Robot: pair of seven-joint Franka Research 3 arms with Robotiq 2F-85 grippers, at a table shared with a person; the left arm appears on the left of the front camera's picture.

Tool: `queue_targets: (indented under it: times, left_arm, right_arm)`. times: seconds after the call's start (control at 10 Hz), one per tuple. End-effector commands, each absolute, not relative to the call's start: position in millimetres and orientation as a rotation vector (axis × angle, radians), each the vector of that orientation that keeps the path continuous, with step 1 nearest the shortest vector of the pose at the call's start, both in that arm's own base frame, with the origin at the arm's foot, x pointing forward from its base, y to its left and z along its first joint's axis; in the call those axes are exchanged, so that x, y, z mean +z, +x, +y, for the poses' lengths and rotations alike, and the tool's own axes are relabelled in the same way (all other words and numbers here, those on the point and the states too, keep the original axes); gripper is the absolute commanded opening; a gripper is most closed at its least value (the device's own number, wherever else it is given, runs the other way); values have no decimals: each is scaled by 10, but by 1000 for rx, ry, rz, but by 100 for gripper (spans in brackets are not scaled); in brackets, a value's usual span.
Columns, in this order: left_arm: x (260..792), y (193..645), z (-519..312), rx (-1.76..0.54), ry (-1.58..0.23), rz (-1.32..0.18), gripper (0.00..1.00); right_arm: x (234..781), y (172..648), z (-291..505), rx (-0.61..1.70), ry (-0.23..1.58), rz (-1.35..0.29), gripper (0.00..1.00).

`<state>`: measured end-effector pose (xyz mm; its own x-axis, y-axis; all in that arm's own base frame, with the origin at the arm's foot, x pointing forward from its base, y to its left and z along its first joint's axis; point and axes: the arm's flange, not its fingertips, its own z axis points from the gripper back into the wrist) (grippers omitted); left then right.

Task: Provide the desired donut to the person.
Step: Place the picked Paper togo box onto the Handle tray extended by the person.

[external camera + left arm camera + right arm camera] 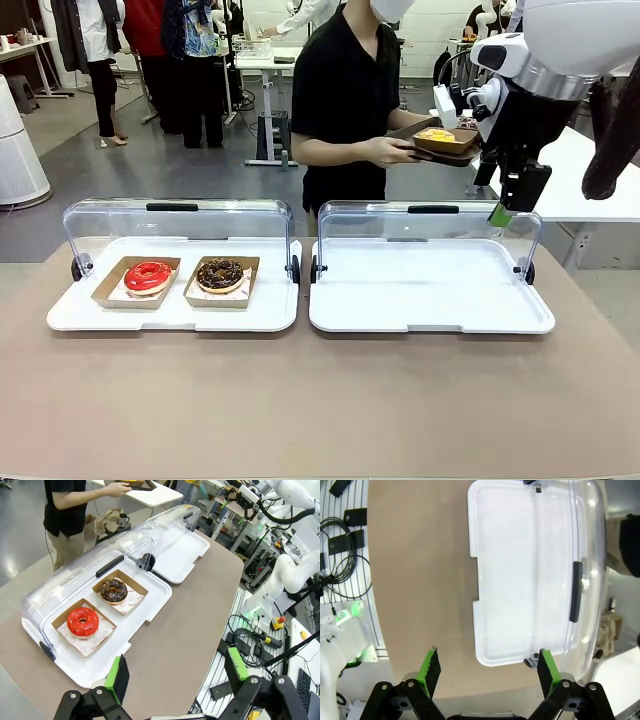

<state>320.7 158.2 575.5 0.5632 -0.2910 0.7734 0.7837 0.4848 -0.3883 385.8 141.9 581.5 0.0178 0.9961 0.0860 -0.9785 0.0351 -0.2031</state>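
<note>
Right claw (489, 667) raised (jaws apart), above tray (520, 580)

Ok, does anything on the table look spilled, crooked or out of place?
Nothing stands out. The red donut and chocolate donut sit squarely in their cardboard trays in the left case; the right case holds nothing.

Red glazed donut (148, 276) sitting beside chocolate sprinkled donut (220, 274); white trays (430, 312) lying on brown table (320, 400); person (345, 95) wearing black

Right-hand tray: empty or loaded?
Empty. The right tray shows a bare white base under its raised clear lid; both donuts sit in the left tray.
</note>
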Motion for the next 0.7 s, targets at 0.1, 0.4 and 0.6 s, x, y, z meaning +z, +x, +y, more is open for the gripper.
queue_targets:
  times: [0.1, 0.4, 0.6]
  left_arm:
    - [5748, 3194, 1595, -742, -820, -715, 100]
    - [5748, 3194, 1595, -742, -820, -715, 100]
    - [5748, 3194, 1595, -742, -820, -715, 100]
  right_arm:
    - [5803, 3853, 1416, 1531, -99, -214, 100]
    - [5803, 3853, 1416, 1531, -99, -214, 100]
    - [5815, 3858, 1419, 1537, -95, -227, 100]
